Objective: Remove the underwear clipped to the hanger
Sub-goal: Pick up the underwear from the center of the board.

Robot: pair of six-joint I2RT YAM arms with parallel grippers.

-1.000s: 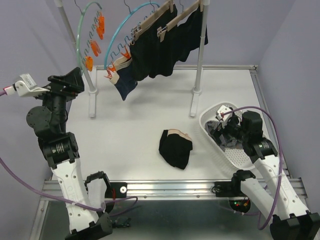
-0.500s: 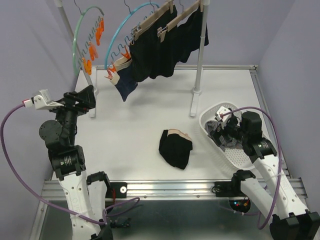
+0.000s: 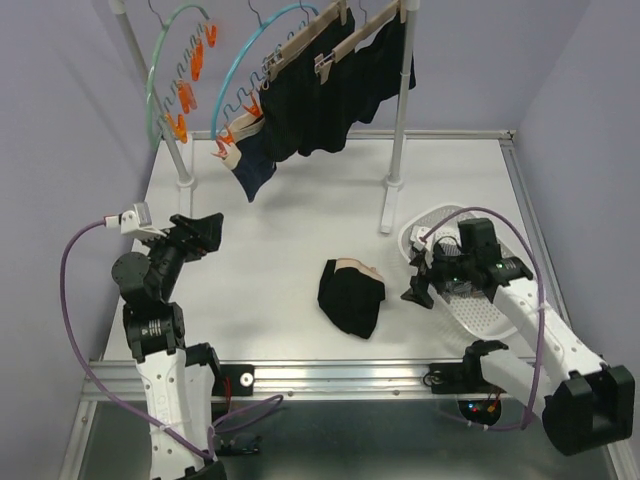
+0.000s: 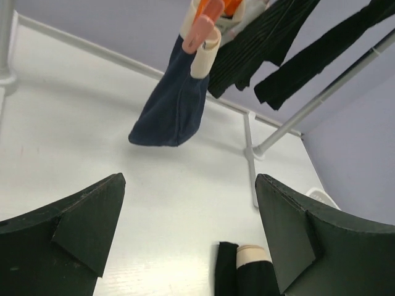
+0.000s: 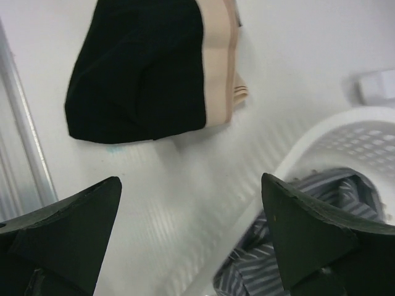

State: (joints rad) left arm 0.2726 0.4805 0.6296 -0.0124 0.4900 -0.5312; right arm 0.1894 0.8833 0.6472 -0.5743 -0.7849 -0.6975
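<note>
The hangers [image 3: 303, 36] holding the underwear [image 3: 310, 100] are cut off by the overhead view's upper edge.

Item one, my left pincer [image 3: 207, 236]: jaws spread wide, empty; arm folded upright, wrist aimed forward and rightward.
Item two, my right pincer [image 3: 417, 282]: jaws spread wide, empty; forearm reaching leftward, nose angled down.

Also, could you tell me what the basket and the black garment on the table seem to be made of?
The basket looks like white moulded plastic, faintly glossy, with a smooth rim and rows of small holes. The black garment seems soft matte cloth, lying in limp folds; its beige waistband is probably elastic.
</note>
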